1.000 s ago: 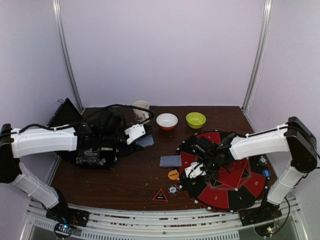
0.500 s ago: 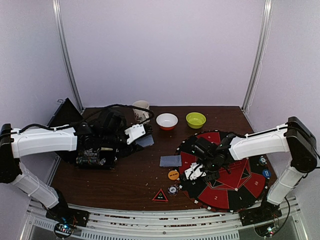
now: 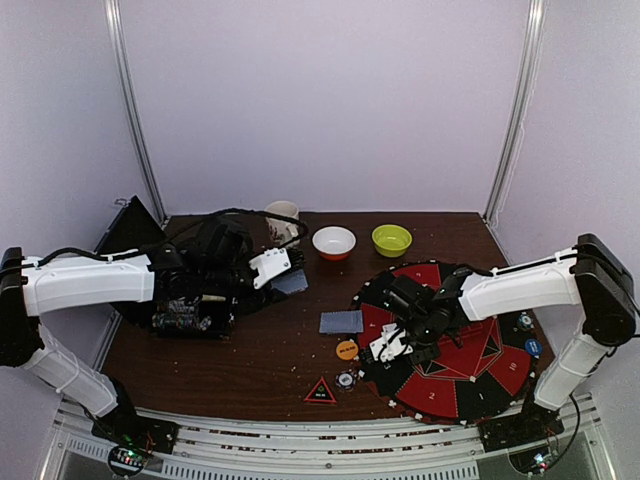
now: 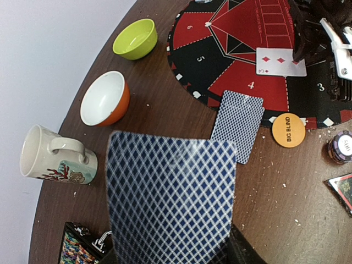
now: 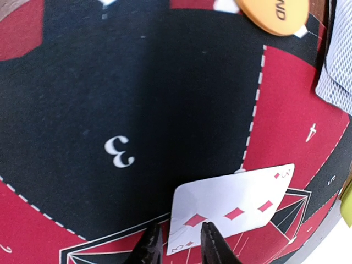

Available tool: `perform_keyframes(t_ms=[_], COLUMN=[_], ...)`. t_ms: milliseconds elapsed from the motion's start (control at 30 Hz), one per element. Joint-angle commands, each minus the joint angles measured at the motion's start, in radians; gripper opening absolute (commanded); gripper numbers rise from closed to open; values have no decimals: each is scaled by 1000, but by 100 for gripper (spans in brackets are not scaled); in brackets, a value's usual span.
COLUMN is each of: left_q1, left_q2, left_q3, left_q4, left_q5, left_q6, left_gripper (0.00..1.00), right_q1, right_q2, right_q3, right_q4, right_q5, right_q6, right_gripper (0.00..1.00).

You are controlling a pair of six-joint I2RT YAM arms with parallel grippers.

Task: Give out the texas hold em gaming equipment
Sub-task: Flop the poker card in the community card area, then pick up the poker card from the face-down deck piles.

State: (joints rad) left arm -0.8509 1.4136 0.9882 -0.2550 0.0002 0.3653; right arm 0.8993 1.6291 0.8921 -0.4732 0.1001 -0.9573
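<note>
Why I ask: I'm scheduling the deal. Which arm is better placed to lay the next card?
Left. The left jaws hold a face-down card above the table, ready to lay; the right jaws stand slightly apart over the face-up three of diamonds on the mat.

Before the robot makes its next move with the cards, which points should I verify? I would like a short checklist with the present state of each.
1. The left tool grips the face-down card: ok.
2. The jaws of the right tool stand apart over the three of diamonds: ok.
3. The three of diamonds lies flat and face up on the mat: ok.
4. The three of diamonds is free of the right tool: cannot tell; one corner shows between its jaws.
5. The three of diamonds sits inside one section: not ok; it crosses the dashed line beside section 3.
6. The two tools are far apart: ok.
</note>
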Motion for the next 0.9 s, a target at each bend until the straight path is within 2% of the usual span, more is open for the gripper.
perform_keyframes(t_ms=[0, 67, 100, 133, 200, 300, 400, 567, 867], left_q1=[-2, -2, -2, -2, -2, -2, -3, -2, -2], left_q2=[1, 4, 4, 3, 2, -2, -4, -7, -8], left_q3=[8, 7, 7, 8, 8, 7, 6, 6, 5], left_q4=[39, 37, 37, 37, 37, 39, 39, 41, 40], left_q5=[0, 0, 0, -2, 0, 1, 1, 0, 0], left_q6=[-8, -8, -8, -8, -8, -6, -4, -3, -2], left_gripper=[45, 45, 45, 45, 45, 45, 45, 45, 45], right_q1=[22, 25, 23, 19, -23, -164, -222, -209, -127], right_q2=[-37, -64, -90, -121, -177, -172, -118, 20, 183], right_q3=[30, 78, 107, 134, 187, 292, 304, 350, 477], right_q4=[-92, -115, -106, -56, 68, 194, 406, 632, 597], right_q5=[1, -10, -27, -45, -119, -449, -679, -822, -780], right_q6=[13, 46, 83, 132, 333, 700, 1018, 1353, 1301], right_gripper=[31, 38, 45, 53, 76, 99, 100, 93, 92])
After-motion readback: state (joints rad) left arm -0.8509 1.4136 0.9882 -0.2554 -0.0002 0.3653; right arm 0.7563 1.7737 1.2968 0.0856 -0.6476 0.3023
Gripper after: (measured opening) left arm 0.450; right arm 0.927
